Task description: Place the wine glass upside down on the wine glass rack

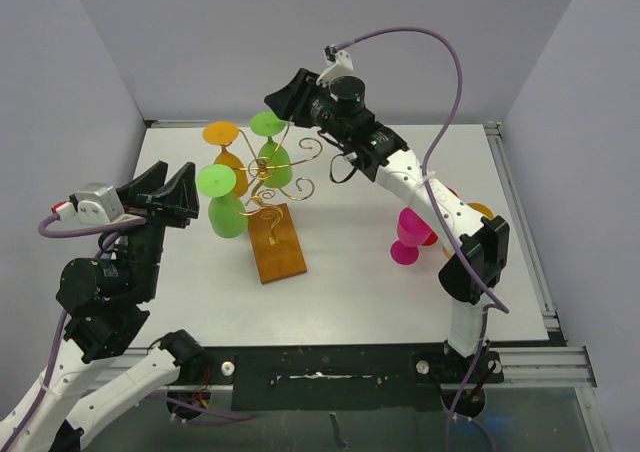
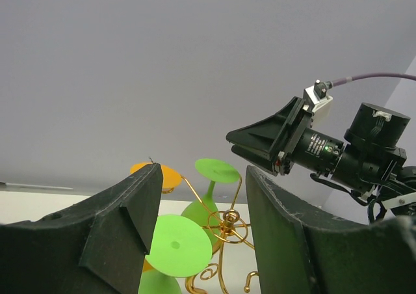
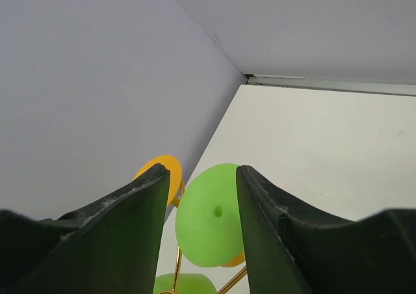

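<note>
The gold wire wine glass rack (image 1: 263,175) stands on its brown wooden base (image 1: 277,244) at mid-table. Three glasses hang upside down on it: a green wine glass at the back (image 1: 270,147), a green one at the front left (image 1: 222,200) and an orange one at the back left (image 1: 222,140). My right gripper (image 1: 283,99) is open just behind the back green glass. That glass's foot (image 3: 211,216) shows between and beyond its fingers (image 3: 200,170), apart from them. My left gripper (image 1: 165,194) is open and empty, left of the rack (image 2: 229,219).
A pink glass (image 1: 408,238) stands upright on the table at the right, beside the right arm. Orange and red glasses (image 1: 480,210) are partly hidden behind that arm. Grey walls close the back and both sides. A metal rail (image 1: 520,222) runs along the table's right edge.
</note>
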{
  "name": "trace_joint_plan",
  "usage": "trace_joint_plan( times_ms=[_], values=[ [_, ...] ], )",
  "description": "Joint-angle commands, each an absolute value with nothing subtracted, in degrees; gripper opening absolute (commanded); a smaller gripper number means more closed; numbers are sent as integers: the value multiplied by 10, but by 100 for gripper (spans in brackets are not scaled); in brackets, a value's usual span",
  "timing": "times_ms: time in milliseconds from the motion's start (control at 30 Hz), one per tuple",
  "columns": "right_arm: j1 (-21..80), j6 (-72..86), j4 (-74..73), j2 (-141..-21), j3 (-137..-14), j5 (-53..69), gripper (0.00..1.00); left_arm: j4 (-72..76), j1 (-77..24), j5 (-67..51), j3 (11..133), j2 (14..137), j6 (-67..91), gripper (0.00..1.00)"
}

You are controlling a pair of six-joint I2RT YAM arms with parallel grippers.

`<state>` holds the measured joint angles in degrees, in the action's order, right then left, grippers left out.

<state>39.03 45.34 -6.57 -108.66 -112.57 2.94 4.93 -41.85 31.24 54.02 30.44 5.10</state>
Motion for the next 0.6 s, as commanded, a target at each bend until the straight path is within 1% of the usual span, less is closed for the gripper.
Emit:
trace_joint_plan(
  times_ms=[0, 167, 333, 400, 567],
  values=[
    [389, 430, -67, -1085, -1152, 19, 47, 67, -417, 305, 556, 307, 39, 53],
    [388, 413, -72, -1075, -1176, 16, 50, 59, -417, 282, 568, 318, 28, 53],
    [384, 389, -79, -1037, -1173, 5, 55, 45, -417, 255, 582, 329, 22, 53],
    [378, 382, -76, -1009, -1145, -4, 56, 36, -417, 244, 586, 333, 18, 54],
    [364, 336, -98, -901, -1018, -56, 58, 13, -417, 205, 591, 339, 10, 63]
  ],
)
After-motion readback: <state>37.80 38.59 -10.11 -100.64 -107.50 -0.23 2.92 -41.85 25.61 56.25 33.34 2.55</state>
